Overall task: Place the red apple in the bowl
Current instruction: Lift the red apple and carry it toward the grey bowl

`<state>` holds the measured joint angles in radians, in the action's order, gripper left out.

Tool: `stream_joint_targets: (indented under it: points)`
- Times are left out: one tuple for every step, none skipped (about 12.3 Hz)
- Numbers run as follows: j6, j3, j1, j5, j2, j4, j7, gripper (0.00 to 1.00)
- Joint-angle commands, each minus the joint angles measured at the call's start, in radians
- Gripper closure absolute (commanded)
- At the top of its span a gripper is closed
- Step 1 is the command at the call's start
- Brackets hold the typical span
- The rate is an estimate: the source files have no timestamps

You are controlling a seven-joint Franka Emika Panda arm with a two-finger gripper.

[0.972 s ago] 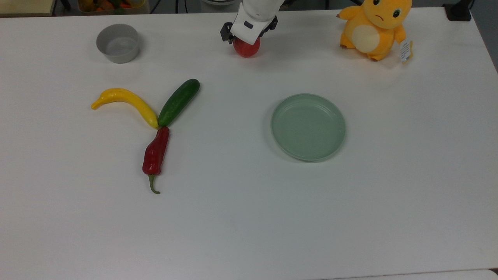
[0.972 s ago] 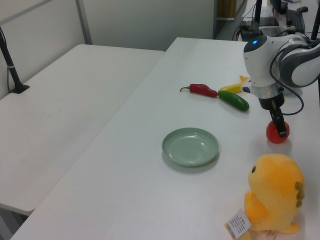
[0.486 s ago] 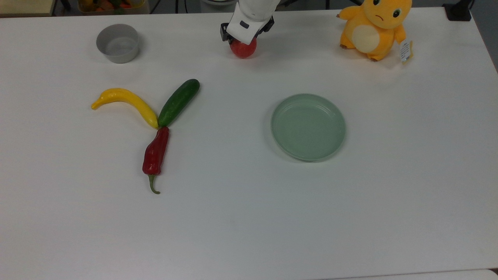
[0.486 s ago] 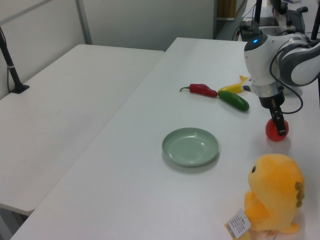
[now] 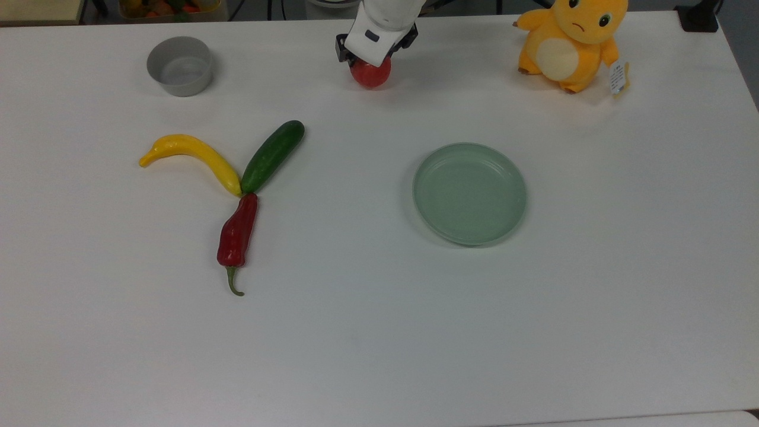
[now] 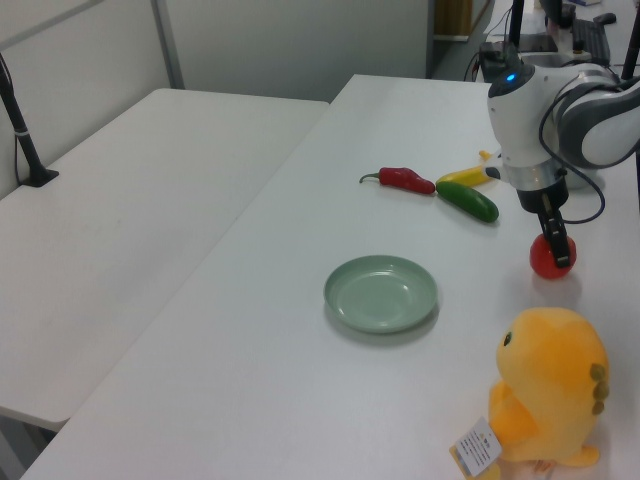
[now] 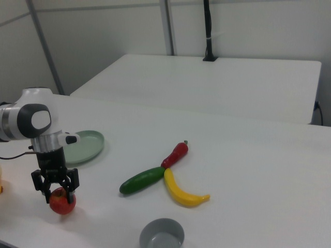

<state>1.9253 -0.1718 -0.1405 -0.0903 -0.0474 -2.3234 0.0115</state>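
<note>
- At the top middle of the top view sits the red apple (image 5: 370,73); the gripper (image 5: 372,59) is right on top of it, with a finger on each side, pinching it
- low at the right view's left, the apple looks still on the table (image 5: 379,332), so I think it must be lifted first
- up in the top view's upper left waits the bowl (image 5: 179,65), well apart
- near the top view's middle lies the green plate (image 5: 469,193), the wrong dish; the cucumber (image 5: 273,156) lies below that path
</note>
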Motion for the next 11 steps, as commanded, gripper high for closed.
stream_joint_targets:
  points:
    - [-0.13, -0.012, 0.018, -0.012, -0.037, 0.087, -0.019, 0.75]
    - [-0.161, -0.011, 0.03, -0.012, -0.043, 0.113, -0.019, 0.75]
    - [-0.196, -0.011, 0.036, -0.012, -0.048, 0.14, -0.018, 0.75]
    - [-0.239, -0.008, 0.045, -0.012, -0.051, 0.169, -0.007, 0.75]
    - [-0.276, 0.0, 0.065, -0.012, -0.058, 0.205, -0.002, 0.75]
    - [-0.304, 0.009, 0.085, -0.012, -0.066, 0.231, 0.01, 0.74]
    - [-0.325, 0.015, 0.104, -0.014, -0.077, 0.251, 0.034, 0.73]
    - [-0.347, 0.024, 0.123, -0.016, -0.091, 0.266, 0.065, 0.72]
    - [-0.364, 0.053, 0.142, -0.017, -0.1, 0.278, 0.102, 0.72]
    - [-0.376, 0.09, 0.147, -0.017, -0.107, 0.295, 0.137, 0.71]
    - [-0.384, 0.135, 0.147, -0.019, -0.112, 0.306, 0.174, 0.71]
